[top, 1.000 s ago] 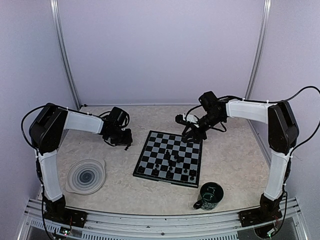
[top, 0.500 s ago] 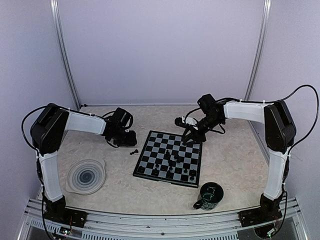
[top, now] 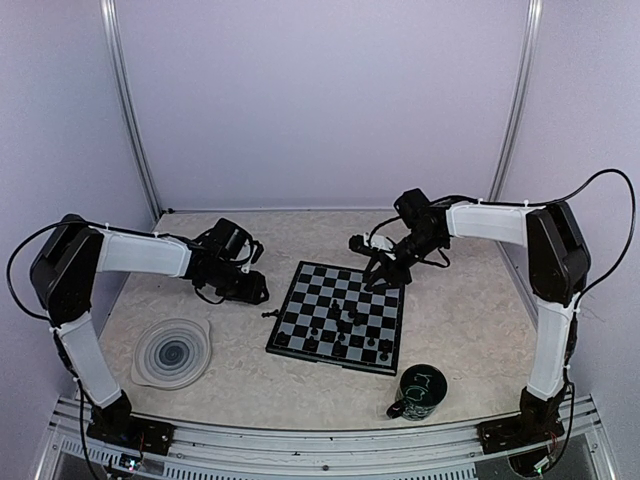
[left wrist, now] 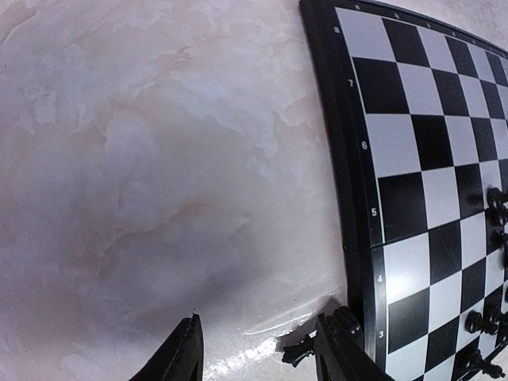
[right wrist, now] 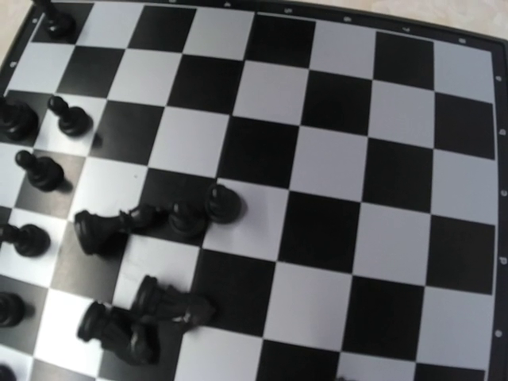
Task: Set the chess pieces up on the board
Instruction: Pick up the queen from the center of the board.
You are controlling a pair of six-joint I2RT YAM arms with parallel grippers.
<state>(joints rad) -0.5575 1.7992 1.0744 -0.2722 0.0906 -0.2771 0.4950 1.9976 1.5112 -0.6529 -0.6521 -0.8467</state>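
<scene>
A pale, marbled table (top: 470, 330) sits inside plain lilac-white walls (top: 320, 100) with metal posts (top: 130, 110) at the back corners. The left gripper (top: 252, 290) hangs low over bare table, its fingers (left wrist: 184, 357) spread with nothing between them. One piece (left wrist: 298, 349) lies on its side just by the finger nearer the board (top: 320, 285), off the board's edge. The right gripper (top: 385, 272) hovers over the board's far side. I cannot tell how its jaws stand. Beneath it, the pieces (right wrist: 171, 218) are scattered, several toppled. A plate (top: 172, 352) lies near the left arm's base, well apart from its gripper. A mug (top: 420, 392) stands on the near side of the board, well apart from the right gripper.
</scene>
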